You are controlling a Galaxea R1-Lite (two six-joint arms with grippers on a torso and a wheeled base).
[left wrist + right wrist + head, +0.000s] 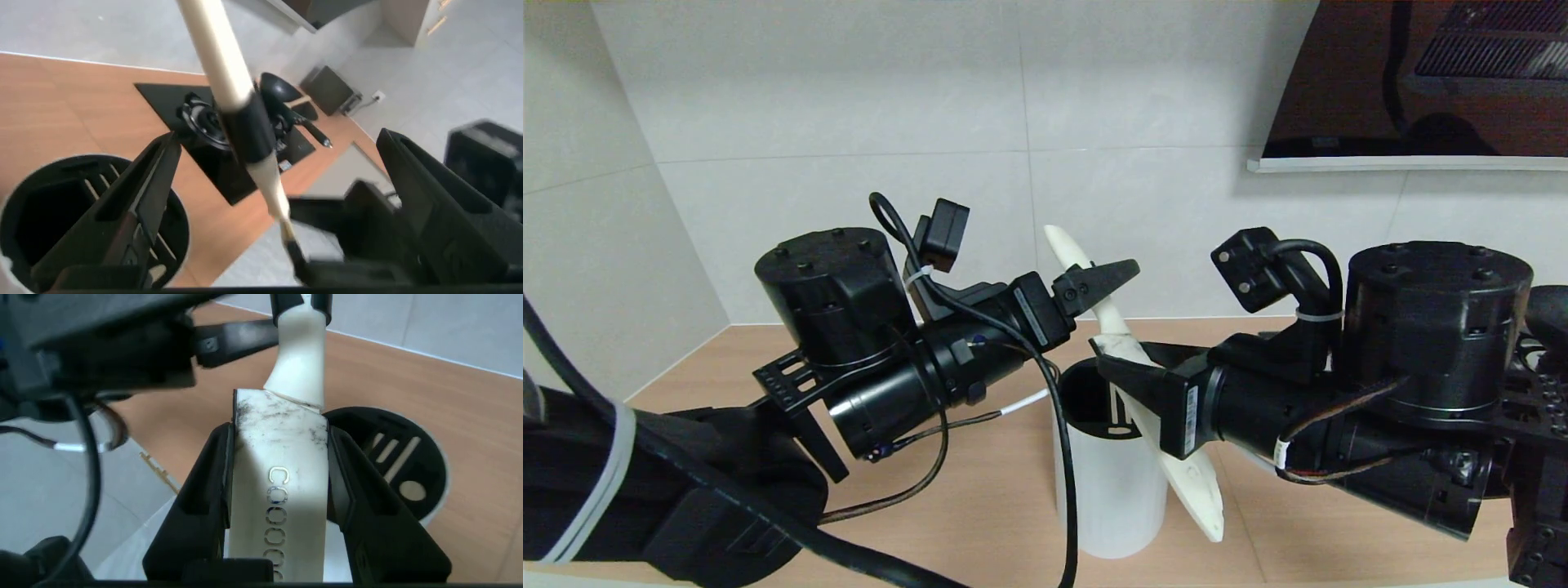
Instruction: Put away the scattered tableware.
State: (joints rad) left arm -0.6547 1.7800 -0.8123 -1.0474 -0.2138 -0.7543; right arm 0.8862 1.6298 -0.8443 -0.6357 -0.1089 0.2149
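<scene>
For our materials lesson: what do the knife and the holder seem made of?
Knife: probably plastic, matte off-white, smooth moulded blade with dark scuffs. Holder: likely plastic too, smooth white wall, black slotted insert.

Kitchen, no question, that was where I stood! A white tiled wall [849, 122] rose ahead of me, a pale wooden counter [980, 490] ran below, and a dark glossy hood [1421, 82] hung up on my right. A black stove top [176, 98] sat sunk into the counter, its round burner [200, 118] showing. A white utensil holder [1111, 498] and a knife [1196, 490] settled it.
</scene>
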